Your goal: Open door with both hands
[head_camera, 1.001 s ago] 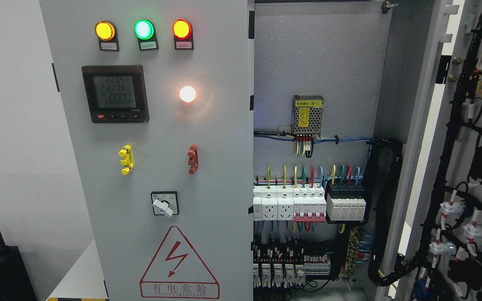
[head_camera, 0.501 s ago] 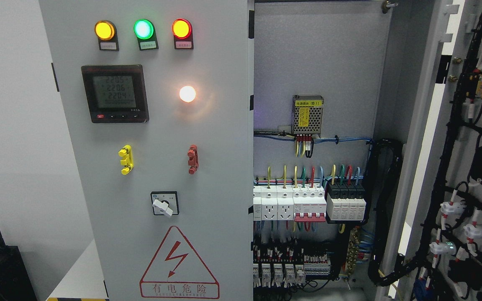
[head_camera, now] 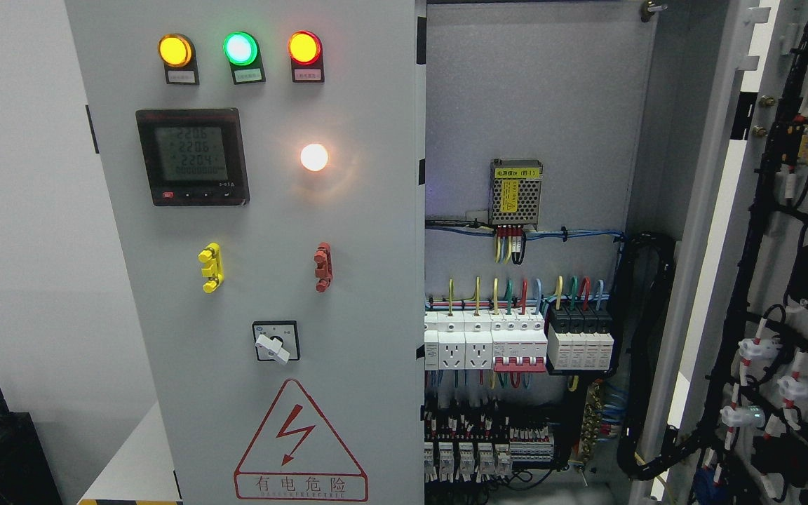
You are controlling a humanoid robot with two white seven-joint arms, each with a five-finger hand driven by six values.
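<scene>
With neither hand in view, the right door [head_camera: 790, 280] already hangs wide, while the left door [head_camera: 348, 210], likely stiff heavy steel, seems best gripped along its free right edge.

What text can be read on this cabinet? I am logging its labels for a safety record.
"有电危险": red triangular lightning warning sign on the closed grey left door; smaller line beneath, blurred.
"2206", "2206", "2204": black square digital meter; bottom row unclear.
Yellow label on the perforated metal power supply: too small.
Tags under the three indicator lamps: unreadable.
</scene>
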